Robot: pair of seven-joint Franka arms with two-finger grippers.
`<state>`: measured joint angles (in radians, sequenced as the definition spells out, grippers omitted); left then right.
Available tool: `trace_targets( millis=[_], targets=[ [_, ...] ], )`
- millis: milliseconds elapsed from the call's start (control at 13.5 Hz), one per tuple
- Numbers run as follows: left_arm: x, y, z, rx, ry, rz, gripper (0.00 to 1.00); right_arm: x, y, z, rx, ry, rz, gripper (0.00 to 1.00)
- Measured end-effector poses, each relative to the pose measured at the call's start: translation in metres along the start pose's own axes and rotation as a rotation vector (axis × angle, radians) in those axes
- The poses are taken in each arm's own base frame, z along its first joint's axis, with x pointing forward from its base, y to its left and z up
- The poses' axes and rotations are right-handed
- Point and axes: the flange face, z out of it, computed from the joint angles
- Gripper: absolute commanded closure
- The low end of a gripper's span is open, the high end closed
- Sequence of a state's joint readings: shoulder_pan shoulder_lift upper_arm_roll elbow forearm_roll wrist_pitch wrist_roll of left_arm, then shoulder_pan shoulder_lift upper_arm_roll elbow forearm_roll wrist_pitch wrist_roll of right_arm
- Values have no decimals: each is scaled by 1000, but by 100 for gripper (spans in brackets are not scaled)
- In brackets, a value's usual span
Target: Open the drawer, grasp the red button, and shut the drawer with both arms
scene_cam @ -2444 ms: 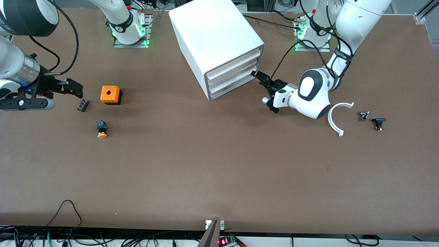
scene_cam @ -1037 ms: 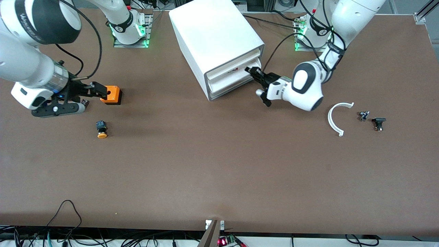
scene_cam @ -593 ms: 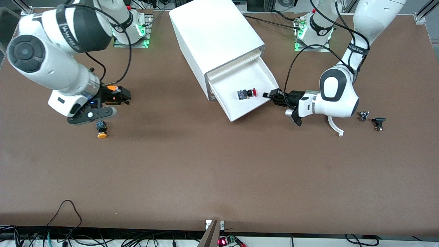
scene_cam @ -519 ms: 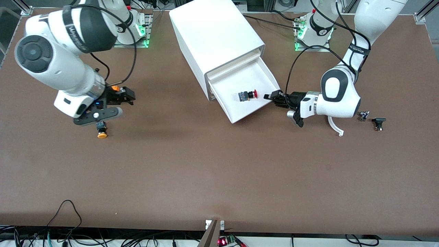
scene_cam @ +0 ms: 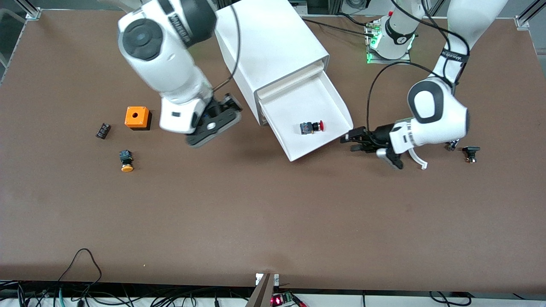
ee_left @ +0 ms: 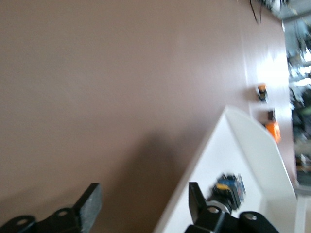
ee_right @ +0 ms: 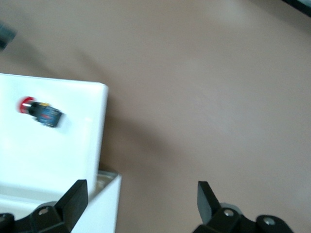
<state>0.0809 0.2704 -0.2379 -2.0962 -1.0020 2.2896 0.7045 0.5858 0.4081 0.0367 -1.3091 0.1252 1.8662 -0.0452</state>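
Two arms split the job. With the top wide white plastic tray drawer [scene_cam: 308, 123] of the white box cabinet [scene_cam: 268, 51] pulled out, the small red-capped, black-bodied button [scene_cam: 312, 126] lies exposed inside. Left gripper [scene_cam: 355, 140], jaws spread and empty, has let go and backed off beside the drawer front (half a second ago it touched the corner). Right gripper [scene_cam: 219, 113], jaws spread, has swept from the orange box [scene_cam: 137, 117] to beside the cabinet.

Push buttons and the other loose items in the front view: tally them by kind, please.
Push buttons: 2, the red button in the open drawer, the orange-capped button on the table
Orange box: 1
White curved piece: 1
Small black parts: 3
Total: 7
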Motion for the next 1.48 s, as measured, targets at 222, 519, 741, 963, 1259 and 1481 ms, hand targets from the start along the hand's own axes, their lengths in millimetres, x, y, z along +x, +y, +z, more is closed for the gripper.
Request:
trace_targets(
  millis=[222,519,741,963,1259,1481],
  targets=[
    [13,-3,-66,44,119,4,0,12,-60,27,46,24,-202,0],
    [19,5,-141,246,97,170,0,22,-98,81,45,25,-602,0],
    [23,23,-224,377,6,152,0,23,-131,106,39,9,-760,0],
    [23,63,-275,577,-58,47,0,25,-165,124,5,1,-880,0],
    [16,103,-282,756,-74,-133,0,24,-181,167,-28,-50,-957,0],
    [14,101,-282,769,-65,-216,0,25,-174,183,-35,-70,-1001,0]
  ],
)
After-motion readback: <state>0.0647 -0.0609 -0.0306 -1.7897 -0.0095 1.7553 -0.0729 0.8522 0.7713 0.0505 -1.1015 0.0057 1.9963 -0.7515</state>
